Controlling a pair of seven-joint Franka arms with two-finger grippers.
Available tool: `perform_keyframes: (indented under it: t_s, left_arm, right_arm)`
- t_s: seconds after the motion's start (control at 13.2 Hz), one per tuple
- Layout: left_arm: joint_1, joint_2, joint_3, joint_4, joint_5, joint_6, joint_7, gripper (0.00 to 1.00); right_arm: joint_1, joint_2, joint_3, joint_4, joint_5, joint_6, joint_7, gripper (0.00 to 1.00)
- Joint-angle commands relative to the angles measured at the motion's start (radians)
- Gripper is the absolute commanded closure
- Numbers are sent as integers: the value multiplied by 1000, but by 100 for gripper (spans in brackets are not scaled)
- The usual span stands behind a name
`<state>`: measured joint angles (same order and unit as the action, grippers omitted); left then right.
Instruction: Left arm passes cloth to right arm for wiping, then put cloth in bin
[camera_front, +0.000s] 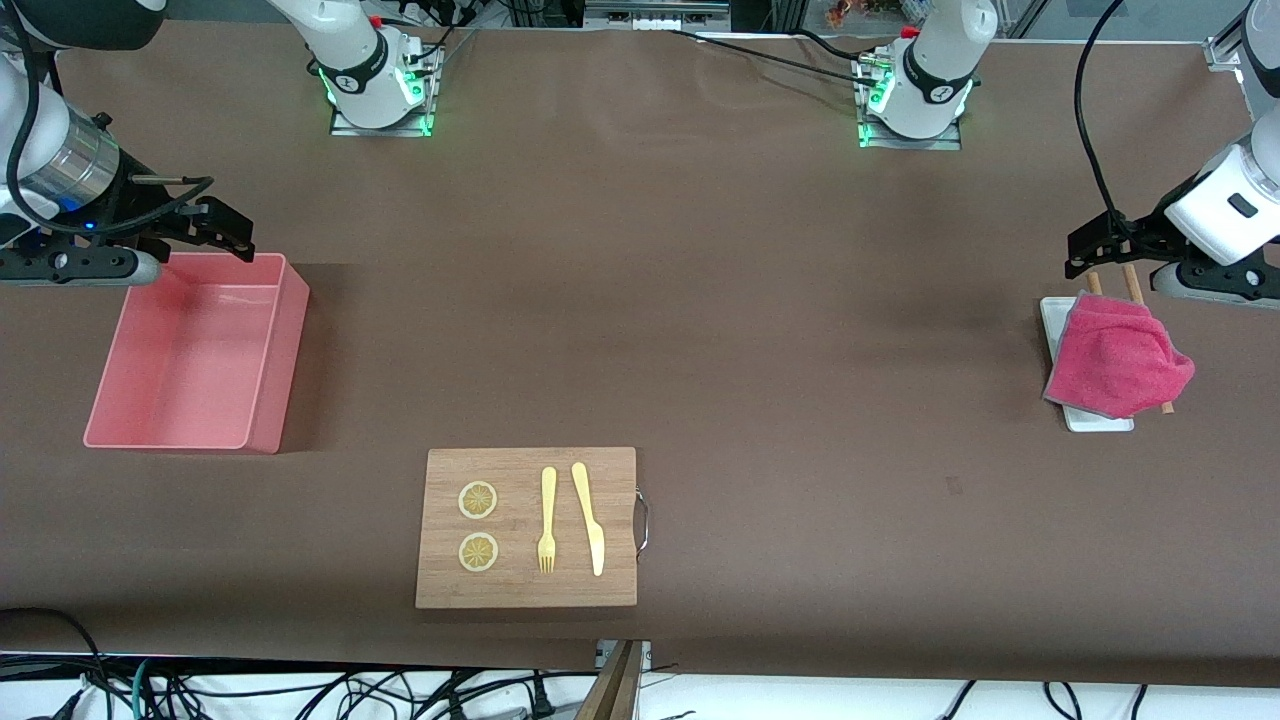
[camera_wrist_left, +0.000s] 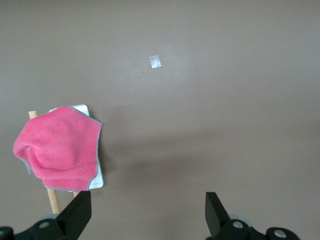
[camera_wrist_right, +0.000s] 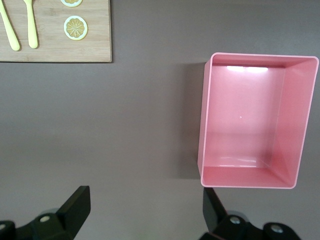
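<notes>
Both end effectors, left (camera_wrist_left: 145, 212) and right (camera_wrist_right: 145, 210), gape empty (untouched cloth (camera_front: 1118, 357)).

Left gripper (camera_front: 1088, 258) raised, spread; right gripper (camera_front: 228, 233) likewise.

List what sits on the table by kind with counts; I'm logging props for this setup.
Cloth: 1
Bin: 1
White tray: 1
Wooden sticks: 2
Wooden board: 1
Lemon slices: 2
Fork: 1
Knife: 1
Total: 10
</notes>
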<state>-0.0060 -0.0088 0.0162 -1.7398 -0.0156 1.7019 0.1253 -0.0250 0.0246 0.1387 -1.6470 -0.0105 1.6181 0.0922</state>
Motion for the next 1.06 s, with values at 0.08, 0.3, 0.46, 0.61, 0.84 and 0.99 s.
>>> perform_keyframes:
  t_s: [0.08, 0.3, 0.46, 0.61, 0.84, 0.99]
  left_arm:
    - [-8, -22, 14, -29, -29, 18, -7, 0]
    - [-9, -19, 11, -33, -29, 10, -10, 0]
    - [-12, -5, 7, -12, -27, -31, -9, 0]
    - [-15, -4, 7, -7, -26, -34, -9, 0]
    - [-14, 0, 7, -6, -24, -36, 1, 0]
    - [-14, 1, 5, -4, -24, -37, 1, 0]
  right_arm:
    - [-9, 12, 7, 27, -14, -43, -3, 1]
    - [-10, 12, 7, 27, -14, -52, -2, 1]
    - [-10, 12, 5, 27, -14, -52, 0, 1]
    - [-10, 12, 7, 27, -14, -52, 0, 1]
    - [-13, 14, 5, 27, -14, -52, 0, 1]
    - [-15, 14, 5, 27, -14, -52, 0, 1]
